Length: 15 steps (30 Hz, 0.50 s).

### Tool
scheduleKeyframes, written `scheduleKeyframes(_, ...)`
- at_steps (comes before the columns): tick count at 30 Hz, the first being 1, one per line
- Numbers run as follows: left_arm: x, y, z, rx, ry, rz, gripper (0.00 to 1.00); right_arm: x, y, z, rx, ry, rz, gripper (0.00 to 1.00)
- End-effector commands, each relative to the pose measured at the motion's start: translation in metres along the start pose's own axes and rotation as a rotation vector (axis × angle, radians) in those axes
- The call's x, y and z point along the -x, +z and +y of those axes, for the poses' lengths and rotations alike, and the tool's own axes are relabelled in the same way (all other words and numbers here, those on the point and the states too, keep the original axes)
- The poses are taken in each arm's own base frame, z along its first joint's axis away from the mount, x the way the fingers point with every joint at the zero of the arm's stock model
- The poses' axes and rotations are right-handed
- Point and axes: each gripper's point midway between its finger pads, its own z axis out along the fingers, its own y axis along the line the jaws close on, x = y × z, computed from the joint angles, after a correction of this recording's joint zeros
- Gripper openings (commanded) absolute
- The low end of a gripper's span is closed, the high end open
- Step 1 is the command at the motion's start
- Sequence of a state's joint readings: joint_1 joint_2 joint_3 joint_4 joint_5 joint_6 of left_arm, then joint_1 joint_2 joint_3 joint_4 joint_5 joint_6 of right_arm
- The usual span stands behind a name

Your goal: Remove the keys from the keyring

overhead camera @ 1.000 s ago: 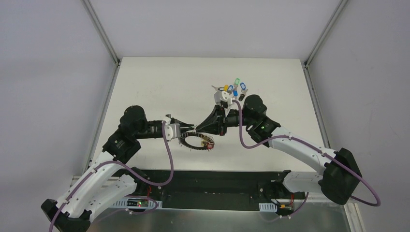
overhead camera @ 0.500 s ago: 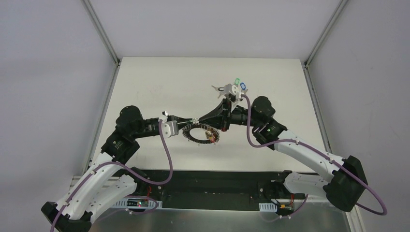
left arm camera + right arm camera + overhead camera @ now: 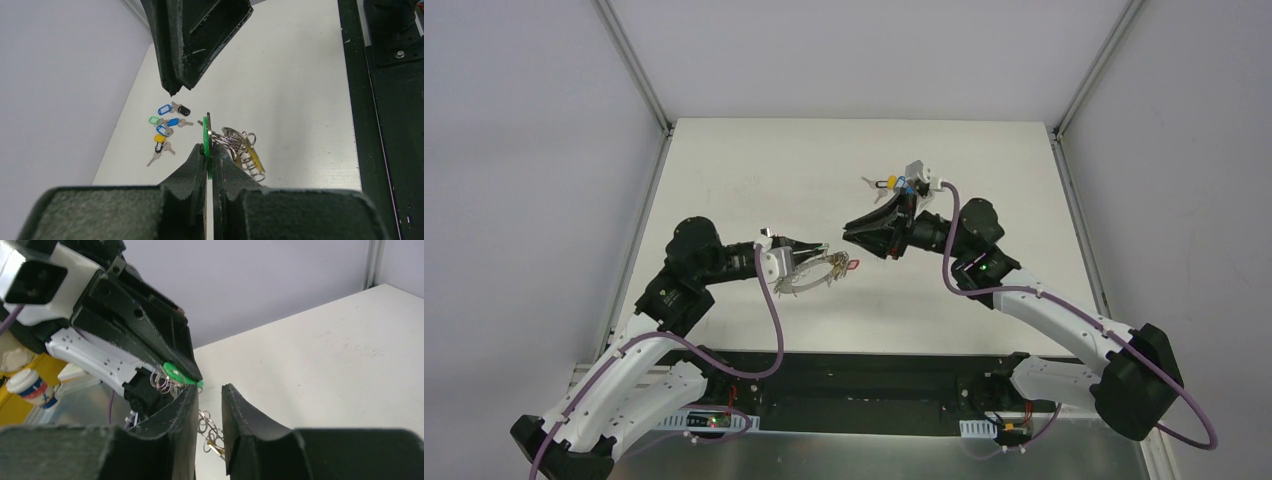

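Two arms: L pincer (image 3: 822, 251) clamps green key tag, keyring (image 3: 810, 274) w/ red-tag key (image 3: 853, 265) dangling; R pincer (image 3: 852, 236) parted, empty, nearby.

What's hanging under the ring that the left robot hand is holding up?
Below the keyring dangle wire loops and a yellow-tagged key. The red-tagged key shows only from above; the left wrist view does not show it, probably because the loops cover it.

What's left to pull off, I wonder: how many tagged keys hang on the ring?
At least 3: a green-tagged key in the left gripper, a red-tagged key at the ring's end nearest the right arm, and a yellow-tagged key hanging among its wire loops. Others may be hidden.
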<state>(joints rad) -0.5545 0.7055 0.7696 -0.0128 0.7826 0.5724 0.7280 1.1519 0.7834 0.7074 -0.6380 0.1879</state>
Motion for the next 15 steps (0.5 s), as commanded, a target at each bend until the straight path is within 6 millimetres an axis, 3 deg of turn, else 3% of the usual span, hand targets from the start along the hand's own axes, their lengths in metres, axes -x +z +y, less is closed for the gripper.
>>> scheduleKeyframes(1, 0.021, 0.0, 0.004, -0.006, 0.054, -0.077, 0.0, -0.004, -0.01, 0.022, 0.123, -0.172, 0.021, 0.35)
scheduleKeyframes(7, 0.025, 0.001, -0.002, -0.046, 0.044, -0.097, 0.0, -0.014, -0.015, 0.037, 0.21, -0.239, 0.047, 0.52)
scheduleKeyframes(15, 0.027, 0.003, -0.006, -0.077, 0.034, -0.113, 0.0, -0.019, 0.005, 0.046, 0.242, -0.218, 0.062, 0.55)
